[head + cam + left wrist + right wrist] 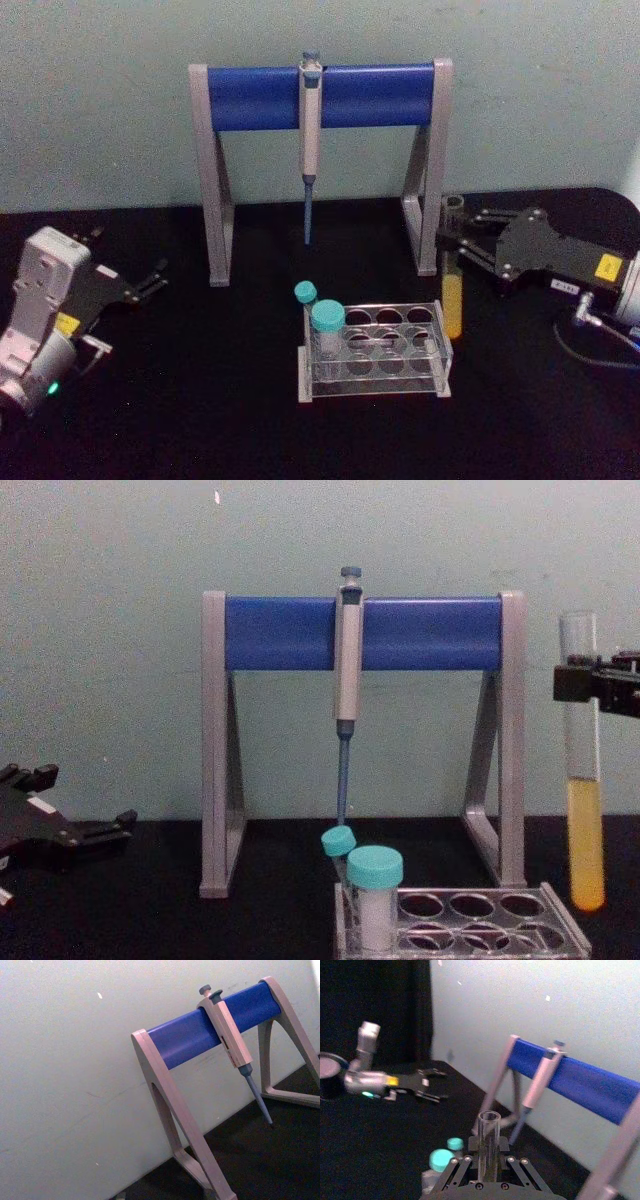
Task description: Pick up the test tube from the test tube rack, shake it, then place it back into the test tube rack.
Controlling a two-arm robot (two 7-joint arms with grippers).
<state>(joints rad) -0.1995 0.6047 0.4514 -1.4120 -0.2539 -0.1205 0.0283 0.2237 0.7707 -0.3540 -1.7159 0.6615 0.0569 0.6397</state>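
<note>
The test tube (454, 300) is a slim clear glass tube with yellow liquid in its lower part. It hangs upright with my right gripper (456, 238) shut on its upper part. In the chest view the test tube (583, 780) hangs from the right gripper (584, 685), its round bottom about level with the top of the test tube rack (560, 932). The rack (375, 388) is a low clear plastic one, and the tube is just off its far right corner. The right wrist view looks along the right gripper (488, 1162) at the tube's open mouth (489, 1119). My left gripper (152, 280) rests open at the left.
Two teal-capped vials (327, 320) stand at the rack's left end. Behind the rack stands a tall grey stand with a blue crossbar (250, 97), a pipette (310, 130) hanging from it. Black tabletop (200, 420) lies between the left arm and the rack.
</note>
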